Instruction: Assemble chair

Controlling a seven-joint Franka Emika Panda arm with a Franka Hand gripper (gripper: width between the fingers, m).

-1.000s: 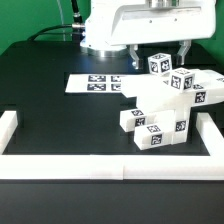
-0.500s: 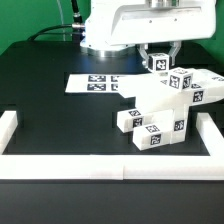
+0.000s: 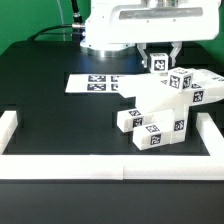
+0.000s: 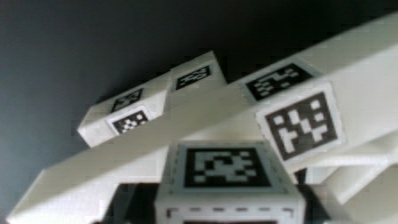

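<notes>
The chair (image 3: 168,103) sits partly built on the black table (image 3: 50,95), toward the exterior view's right and close to the near border rail (image 3: 110,163). It is a cluster of white blocky pieces with black-and-white square tags: a low piece pokes out toward the exterior view's left at the bottom, a slab slopes up behind it, and tagged blocks sit at the top right.

Above the far top of the cluster hangs the gripper (image 3: 160,55), its two grey fingers pointing straight down on either side of a small tagged piece (image 3: 158,63). The fingers stand close against the piece's sides and appear to be clamped on it; the piece rests at or just above the top of the chair, and I cannot tell whether it touches.

In the wrist view the same tagged piece (image 4: 224,170) fills the space between the fingers, with the chair's slab (image 4: 214,125) slanting across behind it and more tags beyond.

The marker board (image 3: 97,82) lies flat on the table, to the exterior view's left of the chair and slightly farther back.
</notes>
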